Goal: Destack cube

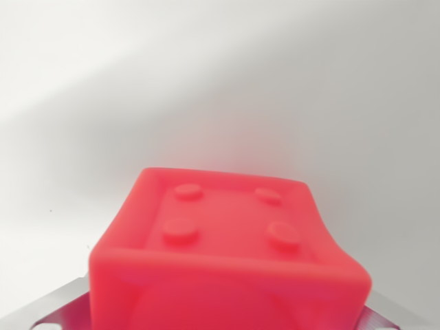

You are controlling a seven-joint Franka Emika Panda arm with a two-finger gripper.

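Cube [230, 254], red and soft-looking, fills the lower middle of the frame, wedged between the metal fingers [58, 306] of the pincer [227, 320], whose tips show only at the lower left and lower right corners, so the pincer appears clenched on it. Its top face carries a recessed square with four round studs. Beyond it a plain white desk [220, 82] stretches to the upper frame, with a soft shadow at the right

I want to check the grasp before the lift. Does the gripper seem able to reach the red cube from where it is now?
Probably yes. The red cube fills the lower wrist view, right at the metal gripper parts visible beside it, and nothing lies between. The fingertips are hidden, so whether they are closed on it cannot be told.
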